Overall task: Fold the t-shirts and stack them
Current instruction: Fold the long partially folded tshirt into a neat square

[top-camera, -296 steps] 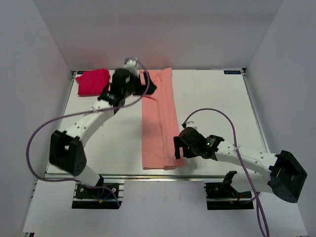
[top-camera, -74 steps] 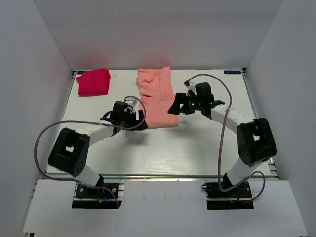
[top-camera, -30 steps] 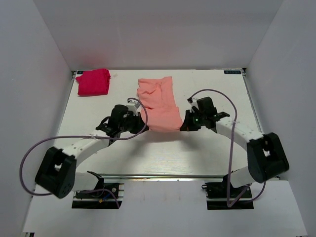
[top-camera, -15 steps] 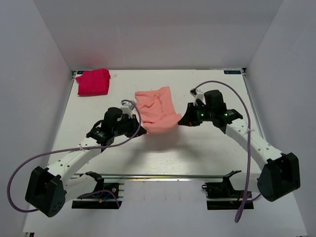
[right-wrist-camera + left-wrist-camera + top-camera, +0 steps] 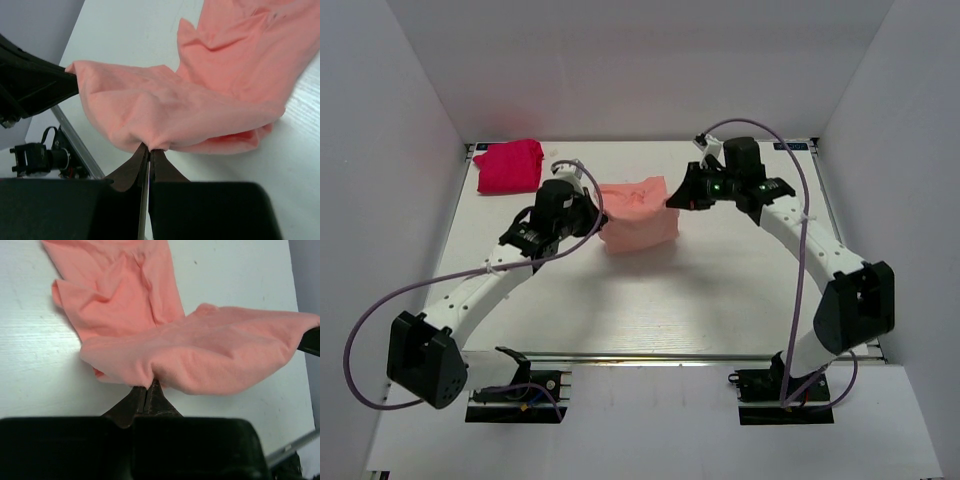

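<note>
1. While both arms hold the salmon t-shirt (image 5: 638, 212) by a raised fold, what matters is how that fold hangs over the cloth lying flat. The lifted edge stretches crosswise between the two grippers. The flat part lies beyond it, roughly level with the near edge of the magenta-red bundle (image 5: 508, 165).
2. The left gripper (image 5: 148, 385) has its jaws pressed together on the end of the fold nearer the bundle. The right gripper (image 5: 149, 148) is pinched just as tightly on the end farther from the bundle.
3. The salmon shirt sits on the desk (image 5: 650, 300), well apart from the bundle, off to the bundle's right in the top view.
4. Its long axis seems to run from the raised fold back towards the bundle's row, so laying the fold down that way would shorten it. The flat part's far hem is too rumpled to tell whether the two layers line up.
5. For the stacking, the left arm is nearer the bundle.
6. The cloth is plain and soft, sagging in a shallow belly between the two grips, and the flat layer beneath is creased. The bundle is a small squarish fold.
</note>
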